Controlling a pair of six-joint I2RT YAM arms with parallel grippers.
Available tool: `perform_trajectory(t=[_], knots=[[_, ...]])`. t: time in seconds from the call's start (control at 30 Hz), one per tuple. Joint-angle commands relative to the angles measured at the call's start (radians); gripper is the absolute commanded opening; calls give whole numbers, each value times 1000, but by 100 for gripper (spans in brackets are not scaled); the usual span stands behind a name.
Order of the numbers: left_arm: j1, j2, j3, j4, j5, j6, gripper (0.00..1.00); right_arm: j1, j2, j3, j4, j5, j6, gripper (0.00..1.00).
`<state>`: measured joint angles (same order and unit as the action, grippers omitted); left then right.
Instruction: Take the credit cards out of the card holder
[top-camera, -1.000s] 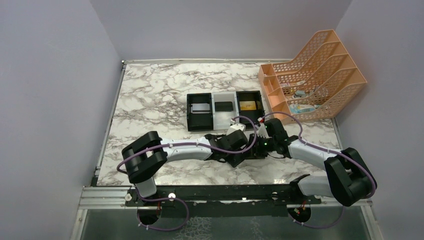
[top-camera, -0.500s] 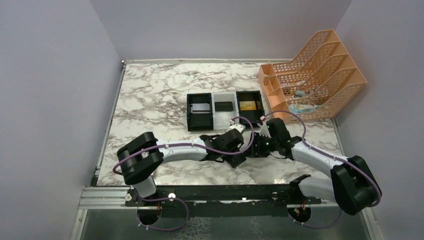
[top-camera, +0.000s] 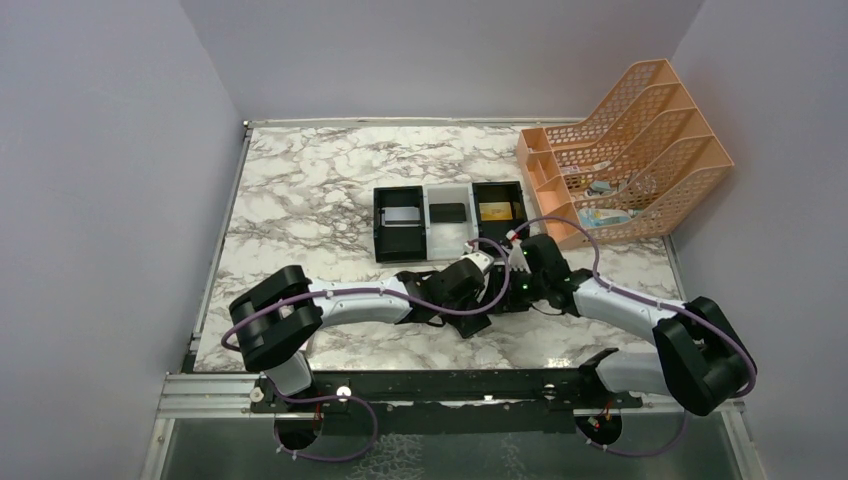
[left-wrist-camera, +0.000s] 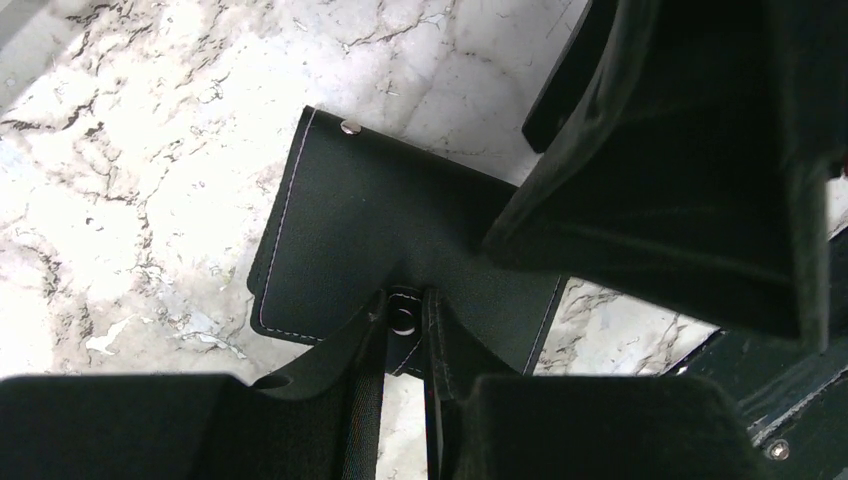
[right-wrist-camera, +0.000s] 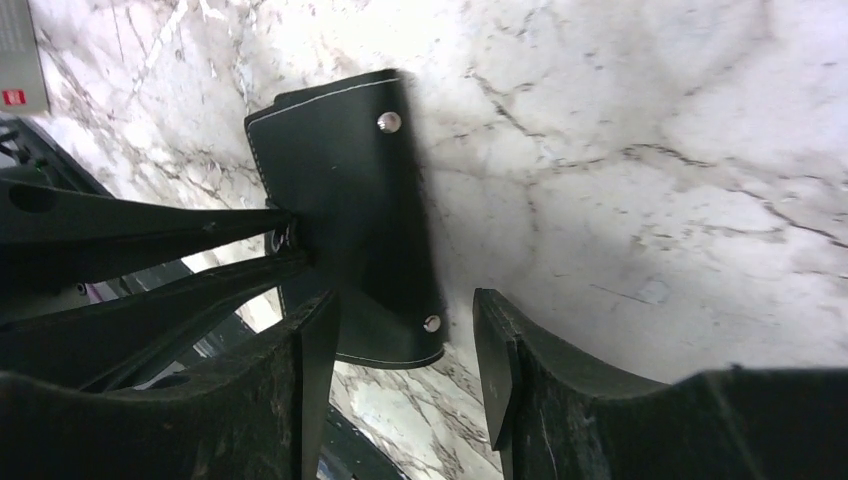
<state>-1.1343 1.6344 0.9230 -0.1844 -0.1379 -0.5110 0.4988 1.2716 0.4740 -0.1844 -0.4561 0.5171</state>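
Card holder (left-wrist-camera: 390, 220) lies flat on the marble table (left-wrist-camera: 120, 200), black side up, no pocket panels showing. In the top view it's roughly 6 o'clock of the tray (top-camera: 379, 240), mostly hidden under both wrists. Left gripper (left-wrist-camera: 404, 300) is narrow, pinched on the holder's little snap tab (left-wrist-camera: 403, 322). Right gripper (right-wrist-camera: 402, 295) is parted, jaws astride the holder's near edge with a gap on the outer side, clamping nothing. Silver card (top-camera: 401, 217) looks to sit in the tray's 9 o'clock bin and gold card (top-camera: 493, 211) in the 3 o'clock bin, so my read is the holder may be empty already; can't confirm. Risks: the tab is a tiny purchase, so any lift or pull could let it slip out or make the holder swing about that one point. If right closes skewed, it would shove the holder or scrape the marble. Both sets of fingers crowd one spot, so a small path error means finger-on-finger contact.
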Motion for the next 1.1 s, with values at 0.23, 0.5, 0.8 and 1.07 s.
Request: perform_trajectory(t=[0.23, 0.5, 0.8, 1.07], knots=[[-7, -77, -65, 145, 91, 29, 12, 120, 79, 4, 12, 281, -12, 47], [-7, -145, -171, 230, 19, -71, 11, 135, 64, -18, -1, 341, 45, 43], [-4, -232, -272, 282, -97, -194, 12, 135, 92, -17, 12, 284, 43, 42], [-3, -241, -348, 428, -47, -248, 12, 135, 76, -37, 56, 189, 16, 42]])
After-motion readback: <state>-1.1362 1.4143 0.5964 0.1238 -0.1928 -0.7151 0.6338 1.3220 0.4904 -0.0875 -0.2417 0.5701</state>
